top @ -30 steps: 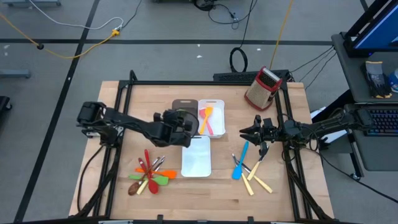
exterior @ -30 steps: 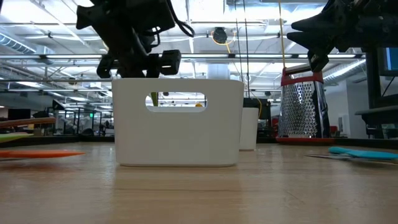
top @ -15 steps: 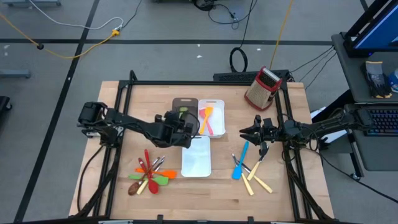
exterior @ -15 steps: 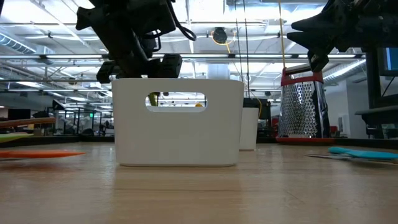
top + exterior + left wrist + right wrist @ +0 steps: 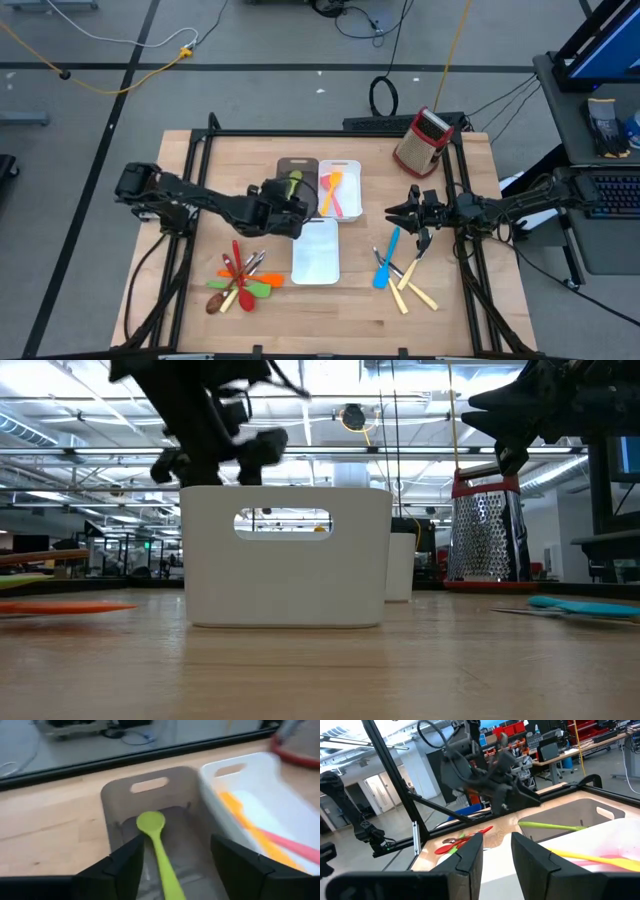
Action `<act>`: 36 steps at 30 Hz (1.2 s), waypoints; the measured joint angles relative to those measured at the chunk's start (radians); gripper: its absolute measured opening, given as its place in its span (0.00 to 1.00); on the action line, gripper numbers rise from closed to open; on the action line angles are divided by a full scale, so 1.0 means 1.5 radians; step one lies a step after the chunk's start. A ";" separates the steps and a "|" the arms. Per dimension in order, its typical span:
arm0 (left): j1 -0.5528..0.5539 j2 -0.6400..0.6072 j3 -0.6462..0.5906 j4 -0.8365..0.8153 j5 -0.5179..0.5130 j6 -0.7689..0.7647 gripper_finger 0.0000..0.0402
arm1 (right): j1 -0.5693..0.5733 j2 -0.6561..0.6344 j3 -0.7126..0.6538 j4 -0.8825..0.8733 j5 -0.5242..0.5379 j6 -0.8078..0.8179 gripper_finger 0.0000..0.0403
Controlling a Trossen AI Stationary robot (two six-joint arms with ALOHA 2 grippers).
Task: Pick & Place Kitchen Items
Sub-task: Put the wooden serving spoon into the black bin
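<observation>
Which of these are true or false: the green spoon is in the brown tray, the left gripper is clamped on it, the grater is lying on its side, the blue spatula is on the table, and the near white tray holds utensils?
1. The light green plastic spoon lies in the dark-brown rectangular tray. True.
2. The left gripper is clamped on the spoon. False: its fingers stand apart on either side of it.
3. The red-and-metal box grater lies on its side. False: it stands upright.
4. The blue spatula lies on the wooden table, below the right gripper. True.
5. The near white rectangular tray holds utensils. False: it looks empty.
</observation>
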 joint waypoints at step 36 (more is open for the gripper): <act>-0.356 -0.227 -0.001 -0.180 0.503 -0.510 0.62 | 0.000 0.000 0.000 -0.002 -0.002 -0.002 0.23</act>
